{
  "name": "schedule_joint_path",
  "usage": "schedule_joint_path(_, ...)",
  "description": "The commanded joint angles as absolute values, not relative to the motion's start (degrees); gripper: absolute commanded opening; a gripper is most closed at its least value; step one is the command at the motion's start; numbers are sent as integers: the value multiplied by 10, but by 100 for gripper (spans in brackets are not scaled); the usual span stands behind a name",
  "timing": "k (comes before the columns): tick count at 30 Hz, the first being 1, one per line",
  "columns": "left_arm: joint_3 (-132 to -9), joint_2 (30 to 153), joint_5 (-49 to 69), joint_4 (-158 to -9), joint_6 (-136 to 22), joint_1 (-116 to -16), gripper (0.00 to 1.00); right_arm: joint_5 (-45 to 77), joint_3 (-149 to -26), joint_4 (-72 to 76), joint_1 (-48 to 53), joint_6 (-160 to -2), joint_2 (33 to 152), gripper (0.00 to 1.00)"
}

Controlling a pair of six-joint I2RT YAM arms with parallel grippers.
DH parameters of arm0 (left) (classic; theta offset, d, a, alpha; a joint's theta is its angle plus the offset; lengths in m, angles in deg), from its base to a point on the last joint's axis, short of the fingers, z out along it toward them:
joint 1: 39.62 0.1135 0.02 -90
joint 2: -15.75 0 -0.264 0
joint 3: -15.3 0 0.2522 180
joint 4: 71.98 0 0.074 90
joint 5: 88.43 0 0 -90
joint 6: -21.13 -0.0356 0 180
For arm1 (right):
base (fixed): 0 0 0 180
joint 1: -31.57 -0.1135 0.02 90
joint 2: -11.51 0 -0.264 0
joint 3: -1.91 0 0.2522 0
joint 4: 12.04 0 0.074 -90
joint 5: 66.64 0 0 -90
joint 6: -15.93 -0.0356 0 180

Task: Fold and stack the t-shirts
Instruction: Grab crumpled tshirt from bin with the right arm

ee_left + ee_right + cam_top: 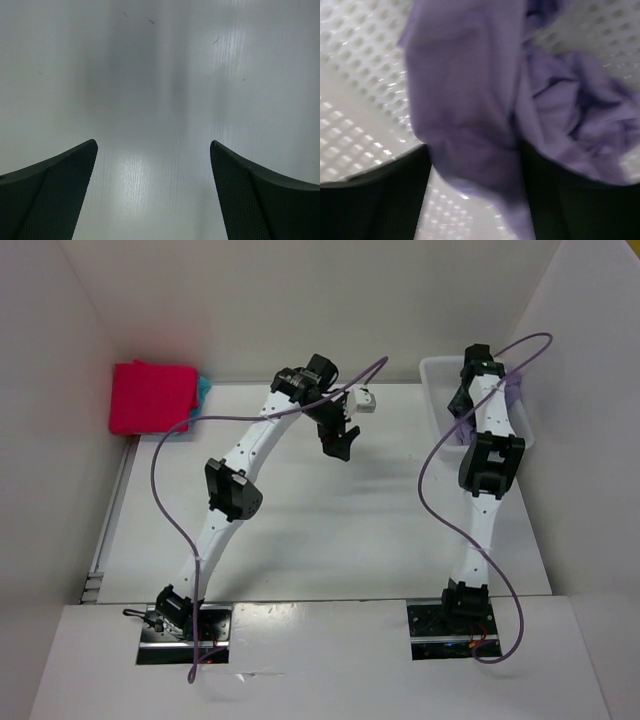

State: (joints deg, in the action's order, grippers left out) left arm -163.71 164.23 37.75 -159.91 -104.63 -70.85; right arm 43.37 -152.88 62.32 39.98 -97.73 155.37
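At the far right corner of the table, the right arm (480,500) reached down into the white plastic mesh basket (435,380). Its wrist camera looked straight onto the crumpled lavender t-shirt (465,90), which lay against the basket's dimpled wall. A long fold of that shirt ran down between the two dark fingers of the right gripper (475,165) and filled the gap from one finger to the other. The fingers stood well apart, but the picture was blurred, and I could not tell whether they pinched the cloth or merely straddled it.

Over the middle of the table (150,75) the left gripper (152,150) hung with its fingers spread wide and nothing between them, only bare pale tabletop below.

Off in the far left corner the magenta-red t-shirt (150,395) sat folded into a neat square against the wall. A sliver of the turquoise t-shirt (204,388) peeped out at its right edge, touching it. A purple cable (165,490) looped loosely along each arm down to its base.
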Motion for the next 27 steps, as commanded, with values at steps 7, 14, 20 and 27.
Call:
schedule_joint_path(7,-1621,1598,395,-1603,-1045,-691,100,384,-1563,638,425,-976,1467,0)
schedule_joint_path(14,-1575,1530,298,-1538,-968,-691,100,557,-1662,652,346,-990,1308,0)
schedule_joint_path(20,-1506,1454,220,-1543,-943,-721,100,555,-1657,614,314,-963,1136,0)
schedule_joint_path(27,-1448,1366,209,-1531,-949,-691,100,382,-1648,523,34,-826,1022,0)
